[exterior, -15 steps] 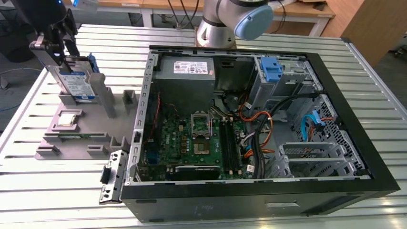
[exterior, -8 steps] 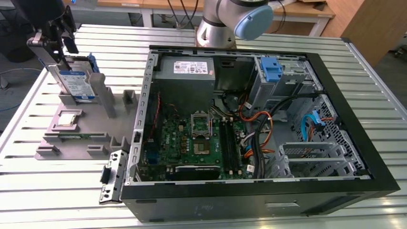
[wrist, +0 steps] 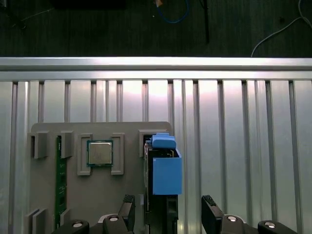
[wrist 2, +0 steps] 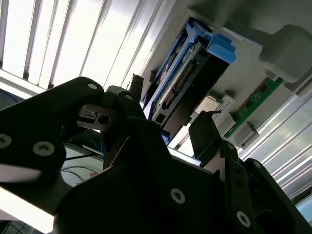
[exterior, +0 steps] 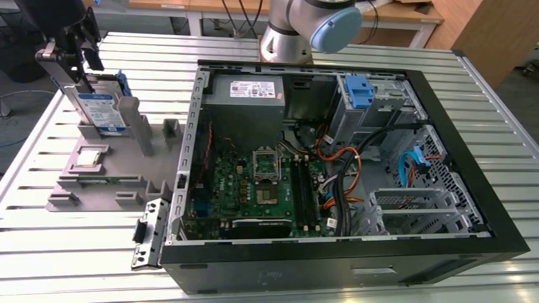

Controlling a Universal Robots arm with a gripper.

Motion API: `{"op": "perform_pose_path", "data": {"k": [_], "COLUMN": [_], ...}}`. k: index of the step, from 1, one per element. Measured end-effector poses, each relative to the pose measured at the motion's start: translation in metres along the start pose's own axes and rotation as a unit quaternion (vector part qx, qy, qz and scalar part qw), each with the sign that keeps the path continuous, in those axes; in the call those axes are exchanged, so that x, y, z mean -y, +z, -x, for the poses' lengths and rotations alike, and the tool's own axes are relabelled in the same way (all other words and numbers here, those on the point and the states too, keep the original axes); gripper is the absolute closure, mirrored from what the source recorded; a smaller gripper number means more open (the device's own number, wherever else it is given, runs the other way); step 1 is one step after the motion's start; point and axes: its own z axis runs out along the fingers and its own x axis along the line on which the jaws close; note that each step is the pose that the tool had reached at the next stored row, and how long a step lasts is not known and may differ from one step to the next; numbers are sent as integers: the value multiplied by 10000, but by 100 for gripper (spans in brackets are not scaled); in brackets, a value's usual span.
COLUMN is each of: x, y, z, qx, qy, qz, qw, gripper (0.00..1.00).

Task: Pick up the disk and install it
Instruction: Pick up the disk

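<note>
Pick-up step in hand: gripper (wrist: 168,201) spread open, one finger either side of the disk (wrist: 165,175), apparently not yet touching it, which stands on edge in the grey fixture (exterior: 118,173) beside the open computer case (exterior: 471,208); a grasp calls for closing squarely on the carrier's flat faces.

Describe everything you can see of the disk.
The disk is a flat silver drive with a white and dark blue label, framed by a blue plastic carrier. It stands upright on edge in a slot of the grey holder at the exterior view's left, outside the computer case. The open gripper hangs over it, one finger to either side, apparently not touching it.
</note>
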Motion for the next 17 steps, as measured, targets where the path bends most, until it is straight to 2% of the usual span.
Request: {"op": "perform_pose_path", "data": {"k": [9,17], "x": [-1,-2], "y": [-12,10], "z": [-6,-28], "qx": [-1,-3], "qy": [-1,-49], "qz": [2,4], "qw": [10000,10000], "gripper": [35,35]}}
